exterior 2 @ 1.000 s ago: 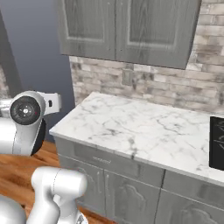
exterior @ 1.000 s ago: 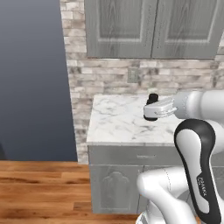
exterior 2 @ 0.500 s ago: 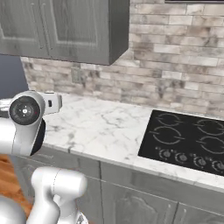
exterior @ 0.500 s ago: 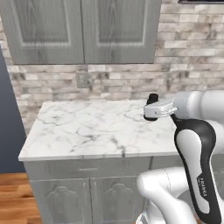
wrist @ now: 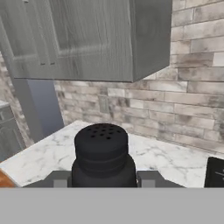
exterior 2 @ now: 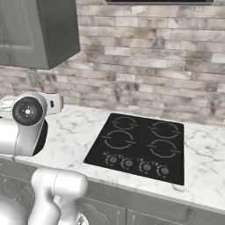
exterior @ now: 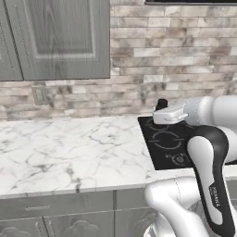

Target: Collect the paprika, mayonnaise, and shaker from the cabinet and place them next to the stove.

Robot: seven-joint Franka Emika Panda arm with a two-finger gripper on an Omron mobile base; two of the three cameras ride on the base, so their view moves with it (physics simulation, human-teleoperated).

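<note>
Carrying the small all-black shaker (wrist: 101, 154) upright, your gripper (wrist: 102, 178) is clamped tight around its body, poised in the air to the left of the flat black glass stove (exterior 2: 141, 147), ready for setting down beside it.

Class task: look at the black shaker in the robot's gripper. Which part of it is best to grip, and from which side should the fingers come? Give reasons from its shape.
Grip the shaker on its lower body, with fingers closing from two opposite sides. It stands upright, and the body below the perforated cap looks wider and straighter, so the pads should seat there. The gripper holds it that way.
</note>
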